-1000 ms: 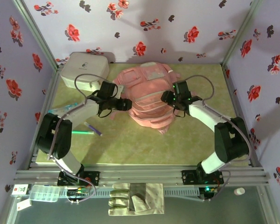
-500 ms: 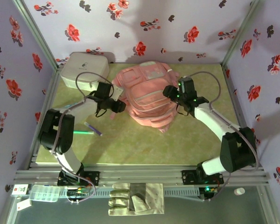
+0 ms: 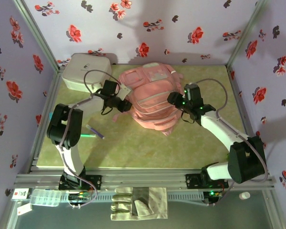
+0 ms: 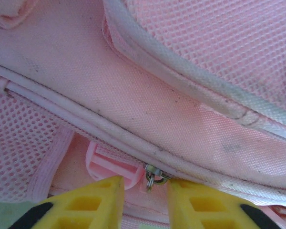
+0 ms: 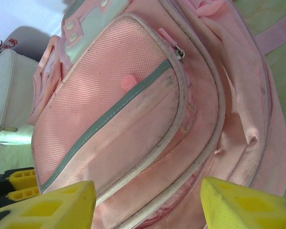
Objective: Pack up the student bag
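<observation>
The student bag (image 3: 150, 98), a soft pink backpack, lies front up in the middle of the table. My left gripper (image 3: 124, 103) presses against its left side. In the left wrist view its yellow fingertips (image 4: 145, 191) stand a narrow gap apart, with the metal zip slider (image 4: 154, 176) and a pink buckle (image 4: 109, 164) just ahead of them, and neither tip touches the slider. My right gripper (image 3: 175, 99) hovers at the bag's right side, part open over the curved zip seams of the bag (image 5: 133, 109), holding nothing.
A white-grey zip case (image 3: 86, 71) sits at the back left, close to the bag. A purple pen (image 3: 94, 131) and a green pen (image 3: 84, 136) lie on the mat at the left. A glove (image 3: 138, 202) and a plastic box (image 3: 45, 198) rest below the front rail.
The left gripper's jaws have narrowed while it pushed in against the bag's left side. The right gripper has drawn back slightly toward the bag's right edge and stayed open.
</observation>
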Action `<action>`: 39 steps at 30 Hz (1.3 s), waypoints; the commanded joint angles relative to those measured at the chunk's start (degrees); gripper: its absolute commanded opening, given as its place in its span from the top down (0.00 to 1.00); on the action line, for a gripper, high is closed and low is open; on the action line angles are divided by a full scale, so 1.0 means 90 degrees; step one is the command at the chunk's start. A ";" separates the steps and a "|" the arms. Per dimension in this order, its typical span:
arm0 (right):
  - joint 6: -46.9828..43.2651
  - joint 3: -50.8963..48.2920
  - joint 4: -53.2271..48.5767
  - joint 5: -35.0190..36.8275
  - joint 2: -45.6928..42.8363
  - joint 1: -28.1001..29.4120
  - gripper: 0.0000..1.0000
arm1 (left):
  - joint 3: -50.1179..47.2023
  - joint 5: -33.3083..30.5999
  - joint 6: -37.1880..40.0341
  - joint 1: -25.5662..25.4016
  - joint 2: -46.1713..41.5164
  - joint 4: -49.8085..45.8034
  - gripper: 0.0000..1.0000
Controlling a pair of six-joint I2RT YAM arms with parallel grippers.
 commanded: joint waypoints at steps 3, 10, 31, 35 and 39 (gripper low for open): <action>0.0211 -0.0150 0.0247 -0.0171 -0.0019 -0.0036 0.41 | 0.0437 0.0451 0.0191 0.0061 0.0276 -0.0096 0.79; 0.0355 -0.0309 0.0326 -0.0271 0.0009 0.0006 0.41 | 0.0354 0.0631 0.0317 0.0065 0.0249 -0.0170 0.96; 0.1475 -0.0226 0.1136 -0.0204 0.1314 0.1076 0.46 | -0.0647 0.0660 -0.0267 -0.0277 -0.0604 -0.0107 1.00; 0.1660 -0.0203 0.1316 -0.0019 0.1407 0.1174 0.52 | -0.0700 0.0659 -0.0263 -0.0639 -0.0718 -0.0260 1.00; 0.1774 -0.0147 0.1457 0.0124 0.1460 0.1222 0.56 | -0.0792 0.0669 -0.0325 -0.0961 -0.0868 -0.0384 1.00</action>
